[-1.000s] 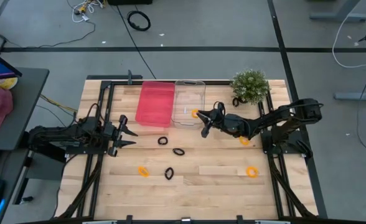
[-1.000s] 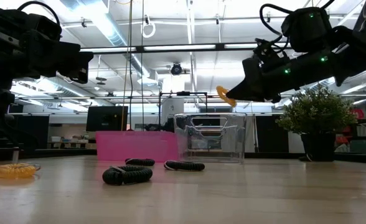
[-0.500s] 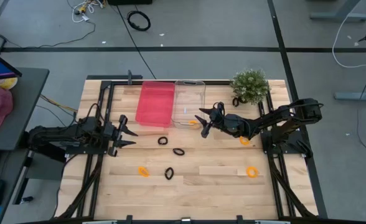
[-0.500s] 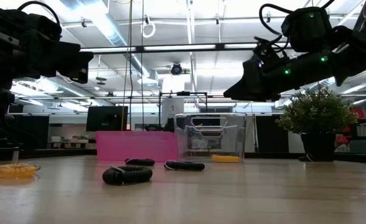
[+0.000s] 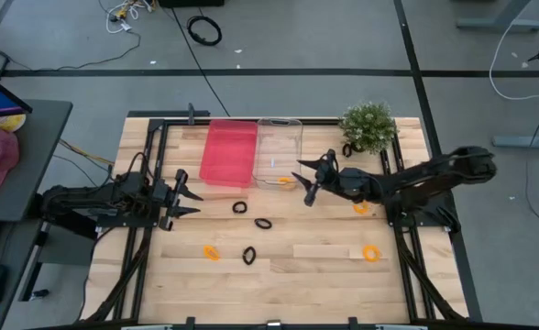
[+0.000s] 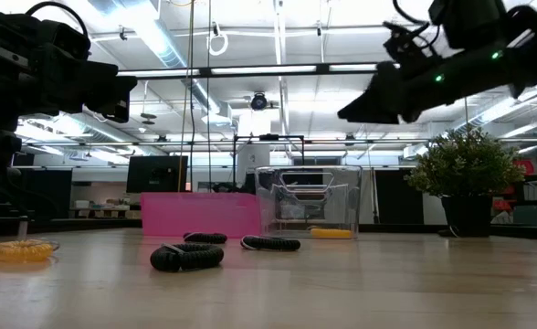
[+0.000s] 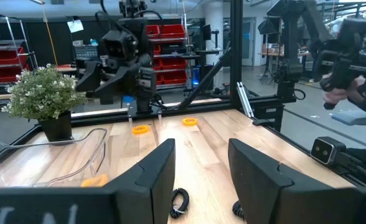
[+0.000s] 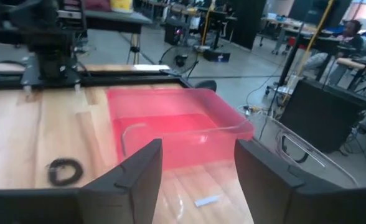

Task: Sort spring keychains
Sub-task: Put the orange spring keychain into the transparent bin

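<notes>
One orange spring keychain (image 5: 286, 181) lies inside the clear bin (image 5: 280, 147), at the bin's near end, which suggests orange goes there; the pink bin (image 5: 228, 151) touching its side is probably meant for the black ones. Out on the counter (image 5: 324, 266), three black spring keychains (image 5: 263, 223) sit mid-counter just in front of the bins. Orange ones remain toward the near edge and the right edge, and another black loop seems to rest at the base of the potted plant (image 5: 368, 126) in the far right corner, though it is half hidden.

The right gripper (image 5: 312, 178) hangs above the counter just beside the clear bin's near right corner, jaws spread wide and holding nothing. The left gripper (image 5: 186, 192) waits near the left edge, jaws parted and empty.

The middle and near counter are open, so reaching the loose loops looks easy; only the plant crowds the far right corner.
</notes>
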Controlling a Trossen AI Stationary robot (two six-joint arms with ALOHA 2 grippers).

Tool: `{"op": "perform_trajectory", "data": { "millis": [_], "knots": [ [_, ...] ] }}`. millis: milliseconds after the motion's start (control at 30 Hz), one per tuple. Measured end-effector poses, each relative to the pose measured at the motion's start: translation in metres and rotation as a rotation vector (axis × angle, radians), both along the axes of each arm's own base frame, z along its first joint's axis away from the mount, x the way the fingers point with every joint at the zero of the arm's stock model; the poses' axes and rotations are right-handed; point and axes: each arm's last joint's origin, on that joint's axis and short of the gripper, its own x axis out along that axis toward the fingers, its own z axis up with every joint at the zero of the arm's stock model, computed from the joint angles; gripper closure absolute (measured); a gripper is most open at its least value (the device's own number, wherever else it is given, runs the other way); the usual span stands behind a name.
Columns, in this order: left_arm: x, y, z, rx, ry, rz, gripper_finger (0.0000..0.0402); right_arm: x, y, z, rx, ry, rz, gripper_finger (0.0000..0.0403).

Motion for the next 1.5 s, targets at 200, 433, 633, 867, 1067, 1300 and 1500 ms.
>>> {"op": "perform_trajectory", "data": {
  "millis": [200, 433, 633, 867, 1067, 1300, 1500],
  "knots": [
    [0.000, 0.000, 0.000, 0.000, 0.000, 0.000, 0.0248, -0.032, 0.011, 0.021, 0.096, 0.062, 0.033, 0.0200],
    [0.000, 0.000, 0.000, 0.000, 0.000, 0.000, 0.0248, -0.080, 0.019, 0.023, 0.399, 0.209, 0.102, 0.0200],
    [0.000, 0.000, 0.000, 0.001, 0.000, 0.000, 0.0248, -0.107, 0.026, 0.006, 0.693, 0.461, 0.131, 0.0200],
    [0.000, 0.000, 0.000, 0.000, 0.000, 0.000, 0.0248, -0.129, 0.025, -0.011, 0.845, 0.696, -0.071, 0.0200],
    [0.000, 0.000, 0.000, 0.001, -0.001, 0.000, 0.0248, -0.136, 0.024, -0.017, 0.881, 0.769, -0.177, 0.0200],
    [0.000, 0.000, 0.000, 0.002, -0.001, 0.000, 0.0248, -0.135, 0.024, -0.017, 0.880, 0.769, -0.179, 0.0200],
    [0.000, 0.000, 0.000, 0.001, 0.000, 0.000, 0.0248, -0.134, 0.023, -0.019, 0.858, 0.777, -0.192, 0.0200]
  ]
}}
